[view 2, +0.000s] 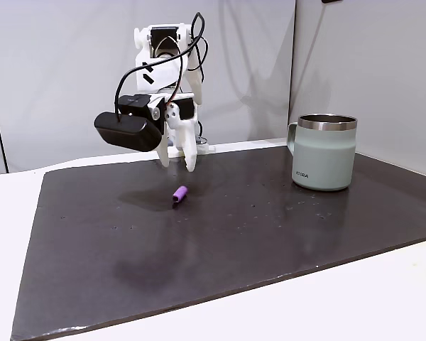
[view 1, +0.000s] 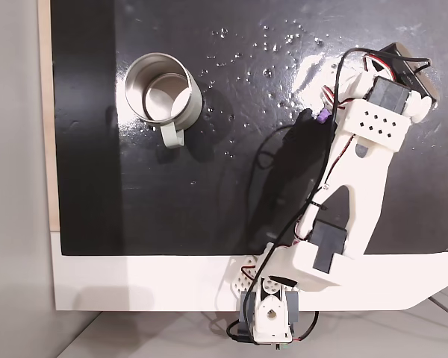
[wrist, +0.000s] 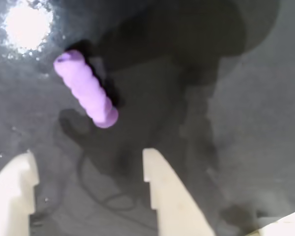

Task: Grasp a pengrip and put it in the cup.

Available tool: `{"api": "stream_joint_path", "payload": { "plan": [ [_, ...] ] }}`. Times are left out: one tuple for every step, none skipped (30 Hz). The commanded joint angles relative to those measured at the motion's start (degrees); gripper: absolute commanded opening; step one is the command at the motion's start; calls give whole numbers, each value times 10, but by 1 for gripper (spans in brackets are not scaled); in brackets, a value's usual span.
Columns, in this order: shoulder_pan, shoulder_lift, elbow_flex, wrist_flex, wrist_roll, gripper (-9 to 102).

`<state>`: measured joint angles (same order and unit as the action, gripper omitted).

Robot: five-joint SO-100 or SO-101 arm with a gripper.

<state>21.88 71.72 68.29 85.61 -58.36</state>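
The pengrip point(wrist: 85, 88) lies on its side on the dark mat point(view 2: 220, 241), free of any hold; in the wrist view it runs slantwise, its open end up and to the left, a bright glare spot just beyond that end. In a fixed view from the side it point(view 2: 179, 193) rests near the mat's middle, just in front of and below the gripper point(view 2: 177, 162), which hangs above the mat without touching it. From above, the pengrip point(view 1: 322, 116) peeks out beside the white arm point(view 1: 358, 194). The fingers point(wrist: 164, 196) stand apart, empty, with the pengrip just ahead of the gap between them. The cup point(view 2: 324, 151) stands upright, well apart from the pengrip, on the mat's right side in the side view; from above it point(view 1: 162, 97) is at upper left, handle toward the bottom of the picture. The mat lies on a white bench point(view 1: 134, 283).
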Motion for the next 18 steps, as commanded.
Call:
{"api": "stream_joint_path", "payload": {
  "plan": [
    [1,-16,-52,2,-3,21],
    [0,-27,-58,2,-3,21],
    [-1,-39,-65,2,-3,21],
    [-1,-49,-71,2,-3,21],
    [-2,-59,-76,2,-3,21],
    [-3,-69,-83,2,-3,21],
    [-3,-81,-91,2,-3,21],
    [-4,-92,-98,2,-3,21],
    [-4,-103,-105,3,-3,21],
    [-5,-113,-113,4,-3,21],
    [-6,-124,-120,6,-3,20],
    [-8,-132,-123,7,-2,20],
    [-10,-139,-127,7,-2,19],
    [-11,-145,-128,7,-1,17],
    [-13,-149,-129,7,-1,15],
    [-14,-152,-129,7,-1,13],
    [-15,-155,-129,7,0,9],
    [-17,-157,-130,7,2,7]
  ]
}}
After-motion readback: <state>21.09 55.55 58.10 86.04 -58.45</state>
